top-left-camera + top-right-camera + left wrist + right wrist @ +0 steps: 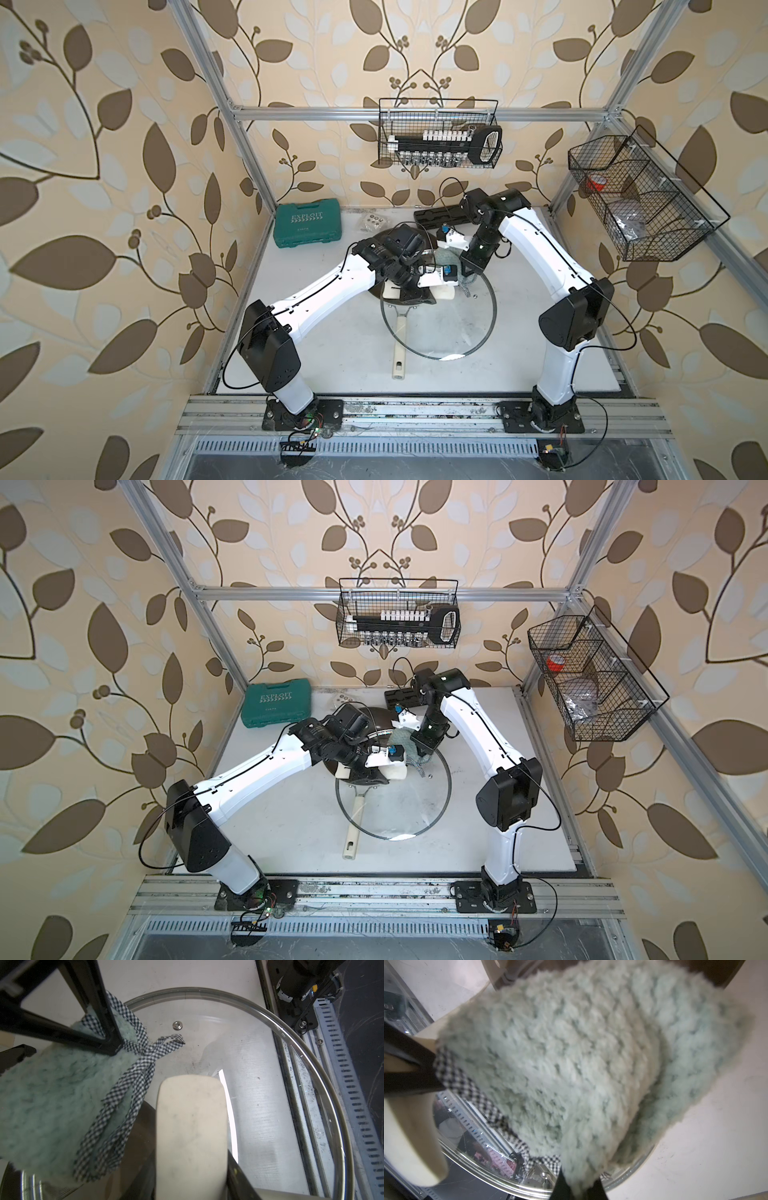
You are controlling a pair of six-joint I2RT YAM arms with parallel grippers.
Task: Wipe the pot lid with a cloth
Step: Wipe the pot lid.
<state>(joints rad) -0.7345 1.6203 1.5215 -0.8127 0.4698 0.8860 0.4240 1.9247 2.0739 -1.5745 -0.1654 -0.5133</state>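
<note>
both top views are bright and evenly lit, with only soft shadows on the table (316, 357) and the picture bowing toward its edges. my left wrist view is mostly sharp, with a white glare streak on the pot lid (249, 1059). my right wrist view is soft, the cloth (571, 1053) close and blurred.
</note>
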